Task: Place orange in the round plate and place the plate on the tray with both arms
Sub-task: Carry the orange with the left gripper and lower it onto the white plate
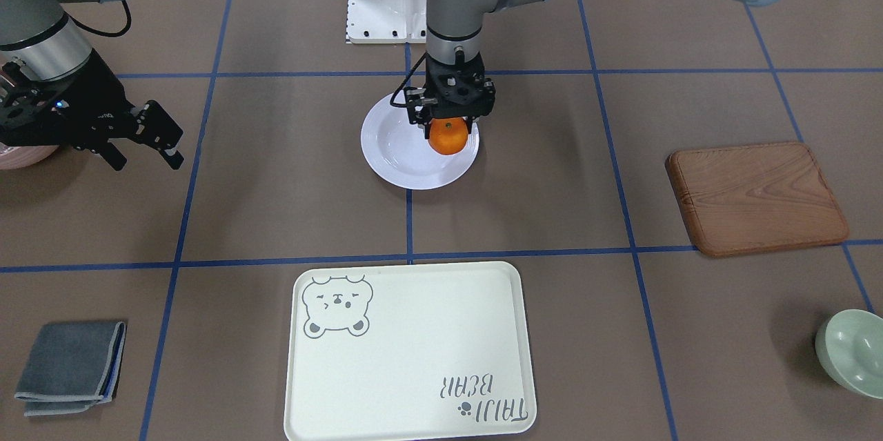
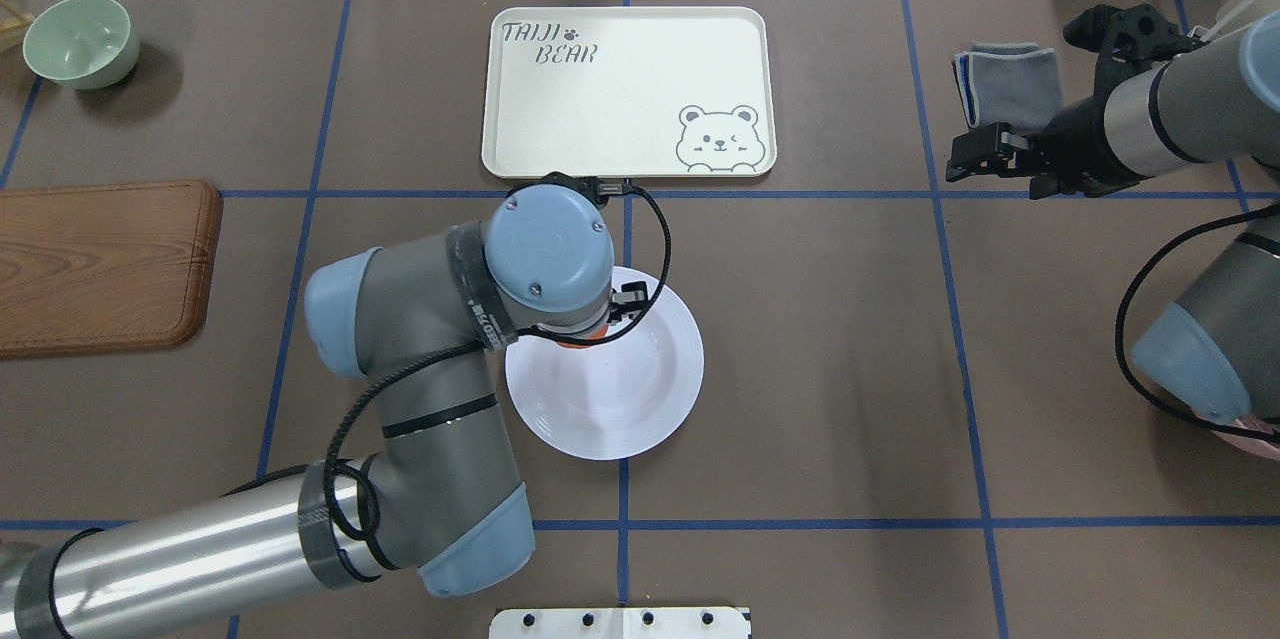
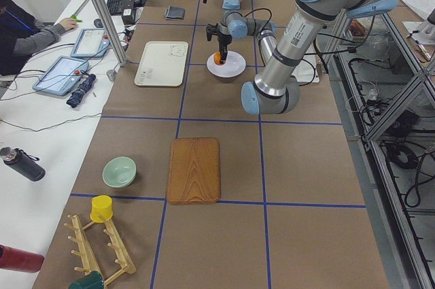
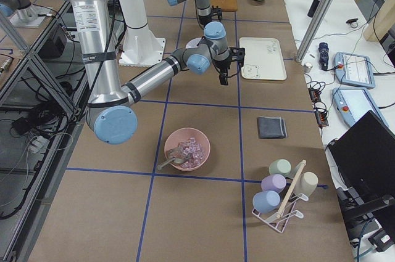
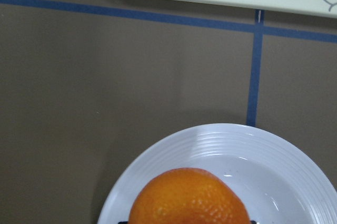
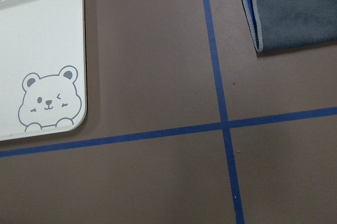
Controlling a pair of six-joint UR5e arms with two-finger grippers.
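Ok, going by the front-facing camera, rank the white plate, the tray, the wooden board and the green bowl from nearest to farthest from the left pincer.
1. white plate: just under the left pincer, mid-table.
2. tray: centre, on the side away from the robot.
3. wooden board: out to the robot's left.
4. green bowl: far corner on the robot's left.
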